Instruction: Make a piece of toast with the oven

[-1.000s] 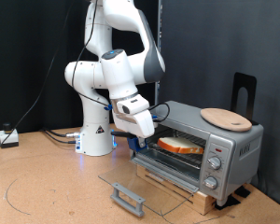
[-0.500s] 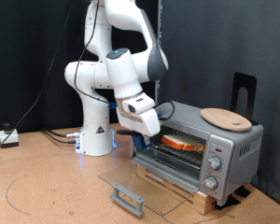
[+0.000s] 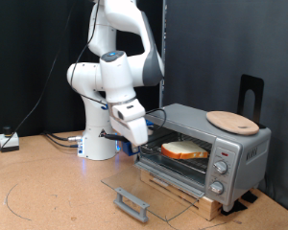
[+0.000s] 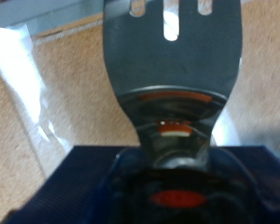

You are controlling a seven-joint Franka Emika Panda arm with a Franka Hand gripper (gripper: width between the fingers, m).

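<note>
From my seat, working across the exterior view from its left: the arm's white base stands on the brown counter, and the gripper hangs low, at about nine o'clock from the oven's mouth, just beside it but outside it.

In the wrist view I see the jaws clamped on the neck of a slotted metal spatula, its blade reaching out over the counter and a clear sheet that I take for the glass door. I judge the spatula is there because a flat blade can slide under a slice where two jaws could not.

Below and a little on, the glass door lies folded flat toward six o'clock, its grey handle nearest the camera, which leaves the cavity open for reaching in.

Further on, the piece of toast lies flat on the rack inside the oven, so the loading looks done to me. At the oven's three o'clock end sit its two knobs, and a round wooden plate rests on its roof, empty, out of the arm's path.
</note>
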